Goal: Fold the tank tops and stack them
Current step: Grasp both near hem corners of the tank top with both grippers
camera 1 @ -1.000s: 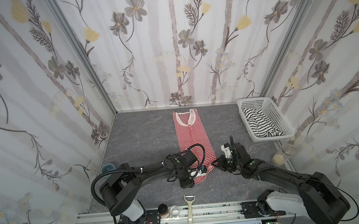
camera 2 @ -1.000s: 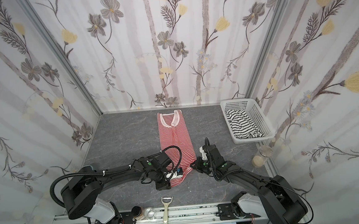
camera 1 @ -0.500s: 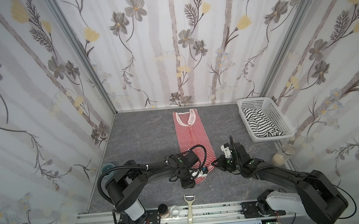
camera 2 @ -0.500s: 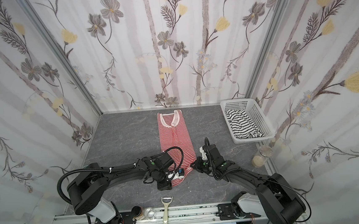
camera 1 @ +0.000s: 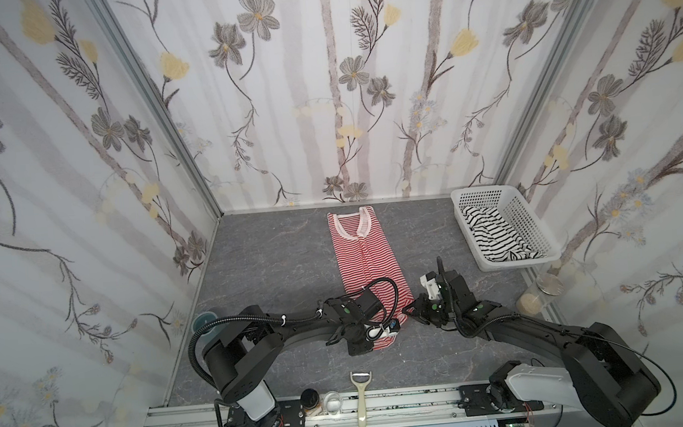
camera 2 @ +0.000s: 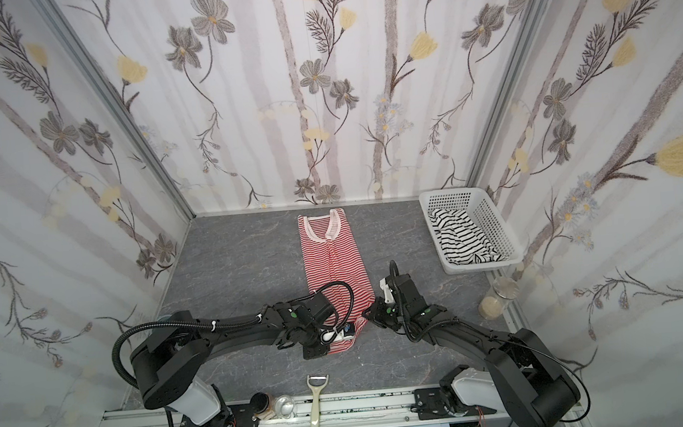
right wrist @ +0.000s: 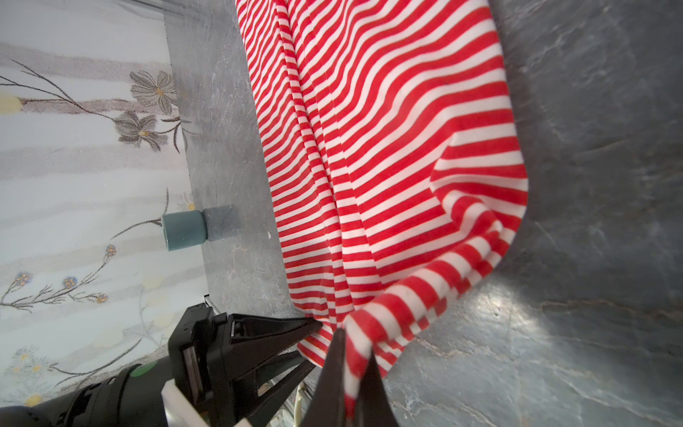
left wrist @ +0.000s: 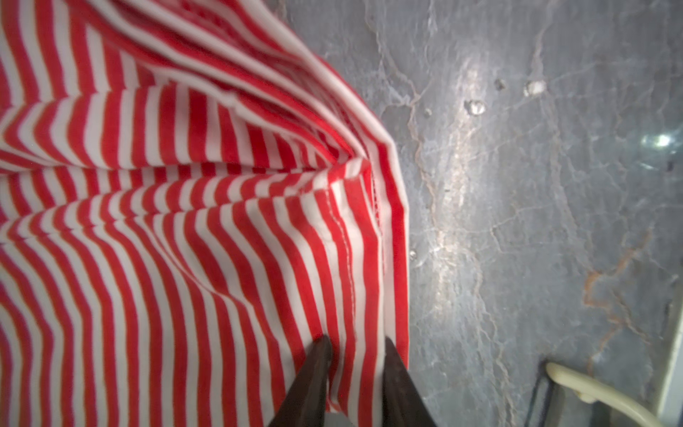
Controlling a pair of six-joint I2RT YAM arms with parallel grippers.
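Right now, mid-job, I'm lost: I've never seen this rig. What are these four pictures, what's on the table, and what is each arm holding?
You are looking at a left arm and a right arm, each ending in a two-finger end effector. Both top views look down from two separate overhead cameras. The other two pictures come from a camera on each wrist.

On the grey table lies a red top, laid out long with its collar at the far end. A white basket on the right holds a black-striped top. A peeler lies at the front edge.

The right end effector is shut on the red top's near corner. The left end effector has its jaws apart around the near hem, not visibly pinching it.
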